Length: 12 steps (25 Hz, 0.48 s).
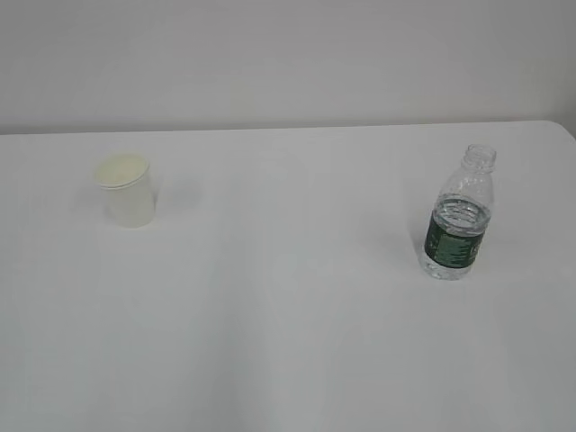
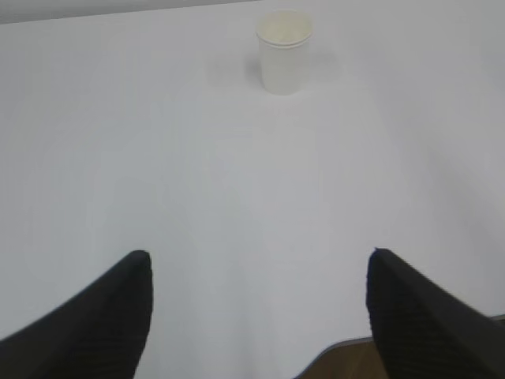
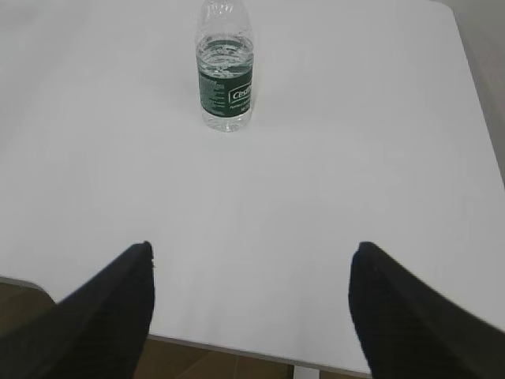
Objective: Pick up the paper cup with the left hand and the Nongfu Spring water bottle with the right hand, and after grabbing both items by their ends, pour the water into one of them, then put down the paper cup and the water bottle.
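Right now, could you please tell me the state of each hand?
Left hand: open, holding nothing.
Right hand: open, holding nothing.

arms: outside exterior view | bottle [image 3: 225, 71] top: cropped, right wrist view

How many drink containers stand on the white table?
2: the paper cup at the table's back left, and the water bottle on the right. None looks hidden.
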Each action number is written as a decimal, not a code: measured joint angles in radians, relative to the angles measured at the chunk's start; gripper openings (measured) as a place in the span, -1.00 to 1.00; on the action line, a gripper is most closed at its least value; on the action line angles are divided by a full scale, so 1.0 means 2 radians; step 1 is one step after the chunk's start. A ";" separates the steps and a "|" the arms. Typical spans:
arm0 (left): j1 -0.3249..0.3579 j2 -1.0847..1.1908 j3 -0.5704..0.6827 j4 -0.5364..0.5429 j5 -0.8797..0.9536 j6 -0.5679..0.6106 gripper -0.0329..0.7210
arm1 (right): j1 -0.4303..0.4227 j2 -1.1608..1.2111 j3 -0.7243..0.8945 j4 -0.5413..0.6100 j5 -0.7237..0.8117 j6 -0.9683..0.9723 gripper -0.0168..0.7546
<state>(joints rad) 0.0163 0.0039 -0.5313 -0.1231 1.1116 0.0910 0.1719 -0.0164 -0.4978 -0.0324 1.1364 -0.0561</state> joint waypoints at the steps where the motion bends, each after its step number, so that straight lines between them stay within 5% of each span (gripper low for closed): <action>1: 0.000 0.000 0.000 0.000 0.000 0.000 0.70 | 0.000 0.000 0.000 0.000 0.000 0.000 0.56; 12: 0.000 0.000 0.000 0.000 0.000 0.000 0.66 | 0.000 0.000 0.000 0.000 0.000 0.000 0.56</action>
<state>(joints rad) 0.0163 0.0039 -0.5313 -0.1231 1.1116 0.0910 0.1719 -0.0164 -0.4978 -0.0324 1.1364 -0.0561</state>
